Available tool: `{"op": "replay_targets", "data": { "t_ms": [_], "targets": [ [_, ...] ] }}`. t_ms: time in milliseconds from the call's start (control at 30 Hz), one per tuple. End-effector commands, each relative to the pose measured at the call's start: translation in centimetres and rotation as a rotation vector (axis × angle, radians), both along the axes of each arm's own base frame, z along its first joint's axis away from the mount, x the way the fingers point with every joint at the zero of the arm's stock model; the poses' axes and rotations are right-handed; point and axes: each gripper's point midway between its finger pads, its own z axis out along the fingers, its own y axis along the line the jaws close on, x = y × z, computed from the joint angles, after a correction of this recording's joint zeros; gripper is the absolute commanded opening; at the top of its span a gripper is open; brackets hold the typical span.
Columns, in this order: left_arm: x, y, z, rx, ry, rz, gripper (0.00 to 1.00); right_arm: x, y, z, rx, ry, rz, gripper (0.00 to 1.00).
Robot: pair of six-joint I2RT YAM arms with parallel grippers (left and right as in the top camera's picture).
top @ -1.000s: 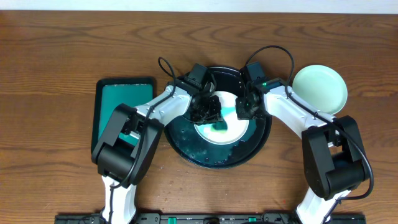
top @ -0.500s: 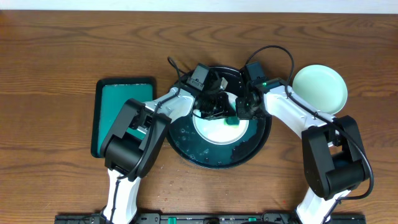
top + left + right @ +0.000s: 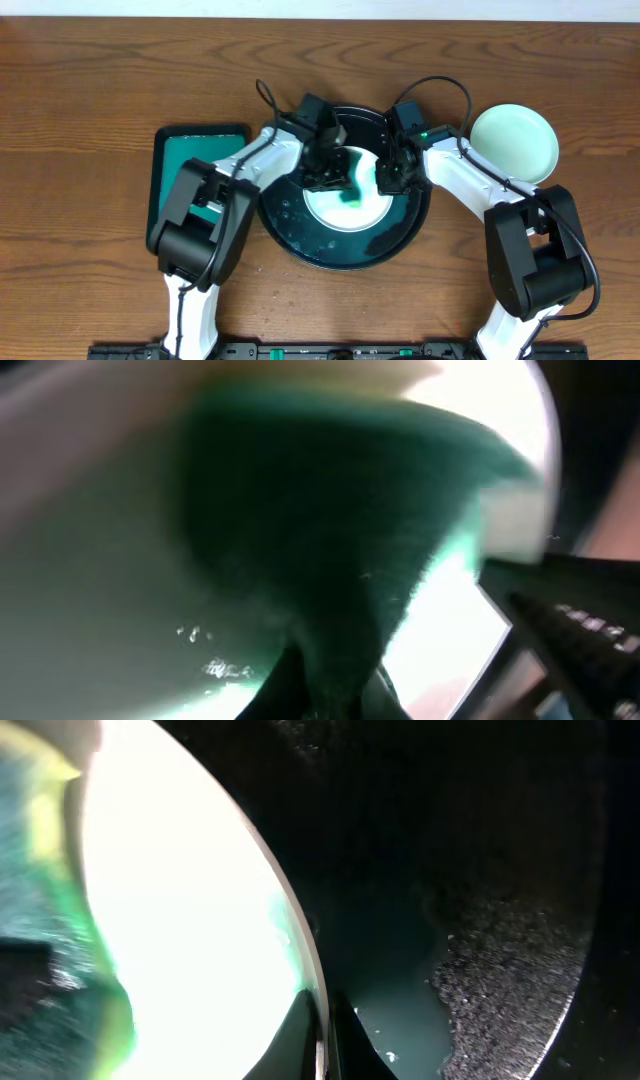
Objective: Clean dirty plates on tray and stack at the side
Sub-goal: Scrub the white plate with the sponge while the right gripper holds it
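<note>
From overhead, the black tray point(image 3: 300, 240) sits on the counter point(image 3: 100, 80) carrying a smeared plate point(image 3: 350, 208), with the left claw point(image 3: 335, 175) and right claw point(image 3: 388, 178) over it; a second plate point(image 3: 513, 143) lies beside the tray. At the left wrist, the left claw pinches a green sponge point(image 3: 330, 540) against the plate. At the right wrist, the right claw is clamped on the plate's rim.

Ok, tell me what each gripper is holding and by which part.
Left gripper: the green sponge, pinched at its near end and pressed on the plate. Right gripper: that plate, pinched by its rim, on the black tray.
</note>
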Motion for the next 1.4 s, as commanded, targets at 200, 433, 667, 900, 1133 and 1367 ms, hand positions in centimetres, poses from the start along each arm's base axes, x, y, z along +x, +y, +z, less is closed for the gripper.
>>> {"op": "replay_targets", "data": {
  "t_ms": [200,433,667,900,1133,1367],
  "targets": [
    [-4.3,13.0,-5.9,0.631,0.153,0.016,0.07,-2.1,0.3,-2.2,-0.01,0.092,0.013,0.01],
    [-7.3,14.3,-4.6,0.768,0.236,-0.054,0.07,-2.0,0.3,-2.2,-0.008,0.087,0.013,0.01],
    [-10.8,8.8,-3.6,0.549,0.304,-0.277,0.07,-1.9,0.4,-2.2,-0.007,0.083,0.013,0.01],
    [-13.3,0.8,-2.5,0.223,0.297,-0.397,0.07,-1.8,0.4,-2.2,-0.006,0.08,0.014,0.01],
    [-13.4,-3.6,-2.1,0.056,0.224,-0.442,0.07,-1.8,0.4,-2.2,-0.006,0.081,0.013,0.01],
    [-9.8,-5.3,-2.1,-0.019,0.13,-0.345,0.07,-1.9,0.4,-2.2,-0.007,0.083,0.013,0.02]
  ]
}}
